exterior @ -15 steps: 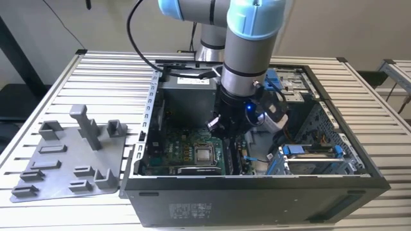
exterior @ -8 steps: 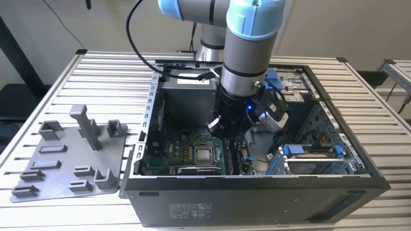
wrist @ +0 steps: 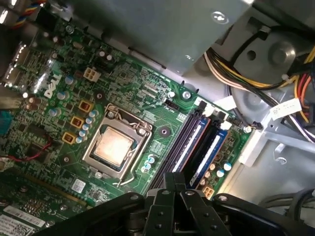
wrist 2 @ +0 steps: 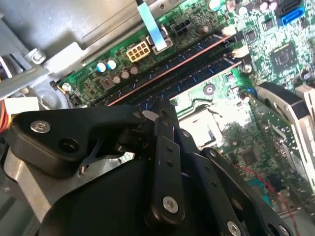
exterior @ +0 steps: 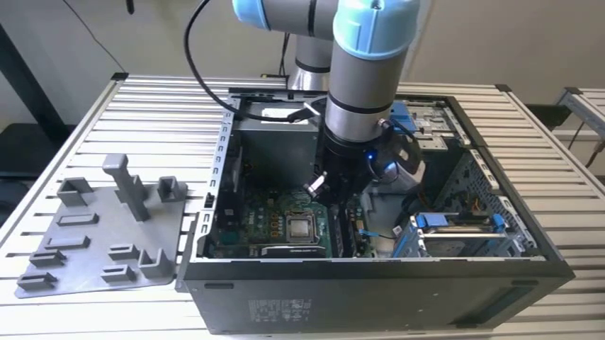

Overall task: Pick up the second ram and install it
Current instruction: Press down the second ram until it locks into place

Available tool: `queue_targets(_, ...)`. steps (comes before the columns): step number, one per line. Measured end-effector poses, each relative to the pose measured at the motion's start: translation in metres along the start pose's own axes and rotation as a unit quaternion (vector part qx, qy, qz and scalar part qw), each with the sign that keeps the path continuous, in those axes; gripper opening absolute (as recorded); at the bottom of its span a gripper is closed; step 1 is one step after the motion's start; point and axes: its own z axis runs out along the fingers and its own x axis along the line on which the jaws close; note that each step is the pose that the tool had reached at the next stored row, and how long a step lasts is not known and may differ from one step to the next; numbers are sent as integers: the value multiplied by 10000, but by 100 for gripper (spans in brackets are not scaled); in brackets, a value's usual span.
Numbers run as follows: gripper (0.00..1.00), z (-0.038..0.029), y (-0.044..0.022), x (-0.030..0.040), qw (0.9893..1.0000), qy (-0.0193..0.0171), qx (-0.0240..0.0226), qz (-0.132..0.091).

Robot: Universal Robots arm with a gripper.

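My gripper (exterior: 326,185) reaches down inside the open computer case (exterior: 378,273), low over the green motherboard (exterior: 274,227). In both wrist views its black fingertips (wrist: 170,181) are pressed together with nothing showing between them. They hover at the near end of the memory slots. The second ram (wrist: 190,146), a dark stick with pale labels, stands on edge in a slot right in front of the gripper (wrist: 174,179). The same ram (wrist 2: 172,70) shows as a long reddish-edged strip beyond the gripper (wrist 2: 160,110). A blue stick (wrist: 212,151) sits in the neighbouring slot.
The processor socket (wrist: 115,147) lies beside the slots. Bundled cables (wrist: 256,98) and the metal case wall stand close on the other side. A drive cage with blue clips (exterior: 458,227) sits at the exterior view's right. The grey fixture plate (exterior: 104,234) lies outside the case, at the exterior view's left.
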Motion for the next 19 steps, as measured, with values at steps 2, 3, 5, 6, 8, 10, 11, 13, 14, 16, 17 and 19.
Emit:
queue_targets(2,11,0,0,0,9998,-4,-4,-188)
queue_targets(3,11,0,0,0,9996,-6,-6,-278)
queue_targets(5,11,-7,-1,1,9992,-8,-8,-402)
queue_targets(6,11,-10,0,0,9990,-10,-10,-457)
queue_targets(8,11,-9,0,0,9980,-15,-14,-627)
queue_targets(10,11,-11,0,0,9968,-16,-16,-801)
queue_targets(11,11,-11,0,0,9960,-18,-18,-893)
queue_targets(13,11,-11,0,0,9942,-20,-19,-1078)
queue_targets(14,11,-11,0,0,9932,-21,-20,-1163)
queue_targets(16,11,-12,0,0,9910,-24,-23,-1341)
queue_targets(17,11,-12,0,0,9897,-27,-24,-1430)
queue_targets(19,11,-11,0,1,9874,-31,-28,-1583)
